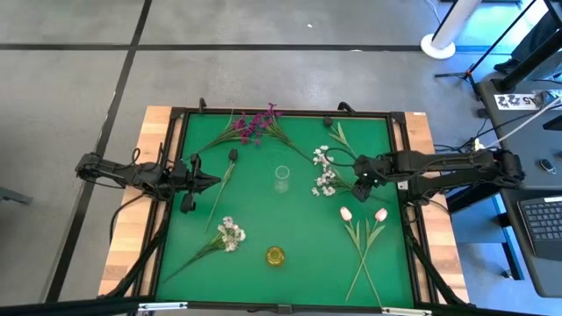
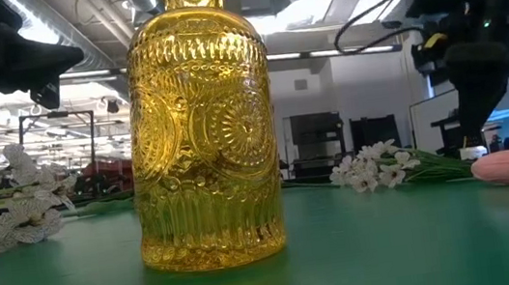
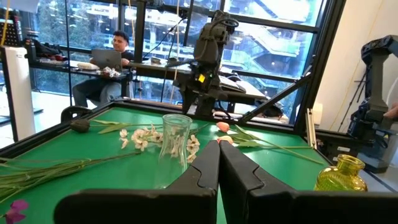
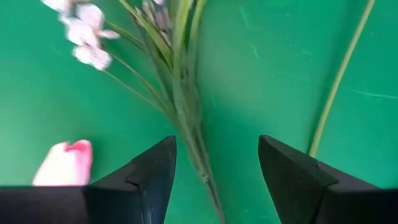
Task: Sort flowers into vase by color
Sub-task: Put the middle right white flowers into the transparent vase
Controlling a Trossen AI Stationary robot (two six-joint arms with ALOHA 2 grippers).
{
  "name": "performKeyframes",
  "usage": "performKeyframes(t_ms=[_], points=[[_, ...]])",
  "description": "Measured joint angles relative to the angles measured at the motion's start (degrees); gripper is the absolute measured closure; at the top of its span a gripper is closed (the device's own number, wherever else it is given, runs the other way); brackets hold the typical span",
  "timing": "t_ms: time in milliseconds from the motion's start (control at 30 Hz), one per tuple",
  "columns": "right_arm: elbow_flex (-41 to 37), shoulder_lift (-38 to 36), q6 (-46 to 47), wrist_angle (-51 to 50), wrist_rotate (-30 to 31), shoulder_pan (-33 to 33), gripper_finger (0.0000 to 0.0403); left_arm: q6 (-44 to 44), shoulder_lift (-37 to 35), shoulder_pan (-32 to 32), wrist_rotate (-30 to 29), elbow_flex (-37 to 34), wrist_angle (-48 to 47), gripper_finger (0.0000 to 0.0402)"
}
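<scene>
Left arm: dark, near-black segmented links; black cables trail from its base end.
Left gripper: two matte black fingers, broad at the root, tapering to blunt tips; flat inner faces, bevelled outer edges.
Right arm: same dark finish; chunky joint housings; black cable loops hang beside it.
Right gripper: two matte black fingers, wedge-shaped, with angular chamfered facets and pointed tips.
Right arm seen from the left wrist view: black upright body with yellow markings and exposed cabling at the wrist.
</scene>
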Motion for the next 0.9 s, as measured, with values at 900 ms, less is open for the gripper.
performKeyframes(t_ms=[900], points=[[0.25, 20.53, -10.74, 11.67, -3.23, -0.08, 0.0256, 0.0, 0.0, 0.02, 0.0, -0.01, 0.0, 0.0401]])
